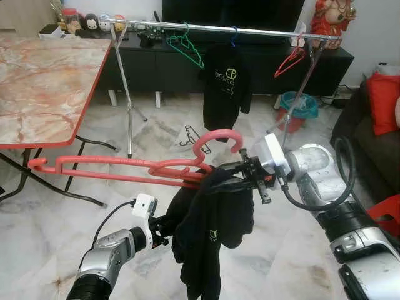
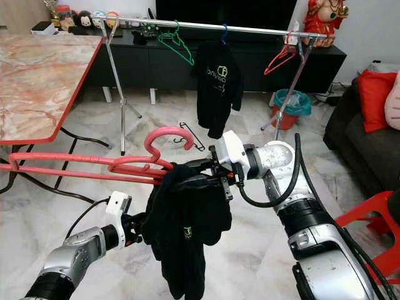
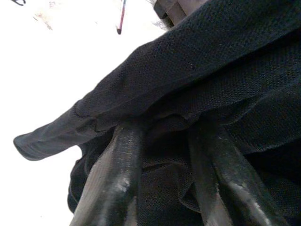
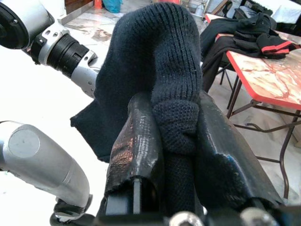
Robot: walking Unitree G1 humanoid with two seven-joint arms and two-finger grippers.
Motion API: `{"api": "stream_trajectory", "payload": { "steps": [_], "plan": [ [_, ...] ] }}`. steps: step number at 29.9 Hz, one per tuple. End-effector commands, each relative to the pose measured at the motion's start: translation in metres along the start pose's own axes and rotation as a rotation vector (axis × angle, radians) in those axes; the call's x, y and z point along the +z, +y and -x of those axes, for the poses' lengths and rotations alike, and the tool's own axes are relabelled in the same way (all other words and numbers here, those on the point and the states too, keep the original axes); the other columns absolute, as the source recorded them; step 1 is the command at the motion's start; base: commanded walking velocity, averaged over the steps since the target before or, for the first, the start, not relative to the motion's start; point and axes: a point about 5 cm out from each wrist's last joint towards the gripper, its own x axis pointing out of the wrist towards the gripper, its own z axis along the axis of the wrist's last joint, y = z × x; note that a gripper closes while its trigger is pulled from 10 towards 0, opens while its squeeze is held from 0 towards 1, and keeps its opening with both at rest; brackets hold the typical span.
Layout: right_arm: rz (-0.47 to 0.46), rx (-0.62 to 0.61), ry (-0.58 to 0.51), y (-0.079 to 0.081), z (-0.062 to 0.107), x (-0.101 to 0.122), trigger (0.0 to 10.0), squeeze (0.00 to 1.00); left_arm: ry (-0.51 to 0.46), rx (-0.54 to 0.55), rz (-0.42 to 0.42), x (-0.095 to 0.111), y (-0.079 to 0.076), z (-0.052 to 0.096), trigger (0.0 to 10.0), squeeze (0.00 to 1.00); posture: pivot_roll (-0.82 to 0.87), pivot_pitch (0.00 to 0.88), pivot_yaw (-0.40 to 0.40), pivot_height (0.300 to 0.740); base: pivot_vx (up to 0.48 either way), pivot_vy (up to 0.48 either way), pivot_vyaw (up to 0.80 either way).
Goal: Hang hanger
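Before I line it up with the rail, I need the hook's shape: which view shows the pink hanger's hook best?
The left eye view: the pink hanger has its hook fully outlined against pale floor. The right eye view shows it similarly. Both wrist views show black garment, no hook.

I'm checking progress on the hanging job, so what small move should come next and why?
Probably work the black shirt onto the pink hanger, whose left arm is still bare. The right gripper grips it through the black shirt, the left gripper pinches the cloth lower down, and its hook sits well below and short of the rail.
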Motion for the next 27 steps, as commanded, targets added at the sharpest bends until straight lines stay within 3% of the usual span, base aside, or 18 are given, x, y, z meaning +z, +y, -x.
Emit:
{"api": "stream_trajectory", "payload": {
  "steps": [1, 17, 27],
  "plan": [
    [0.050, -0.004, -0.010, -0.003, 0.001, 0.010, 10.0, 0.00, -0.015, -0.010, 0.001, 0.003, 0.000, 0.000, 0.0, 0.00, -0.02, 0.000, -0.107, 0.736, 0.000, 0.000, 0.00],
    [0.035, -0.013, 0.019, -0.002, 0.002, 0.004, 10.0, 0.00, -0.028, 0.022, -0.007, 0.004, 0.003, 0.003, 0.0, 0.00, -0.01, 0.000, -0.106, 0.736, 0.000, 0.000, 0.00],
    [0.027, -0.067, 0.197, 0.001, 0.011, -0.018, 10.0, 0.00, -0.027, 0.279, -0.010, 0.004, 0.030, 0.016, 0.0, 0.00, -0.01, 0.000, -0.108, 0.736, 0.000, 0.000, 0.00]
  ]
}}
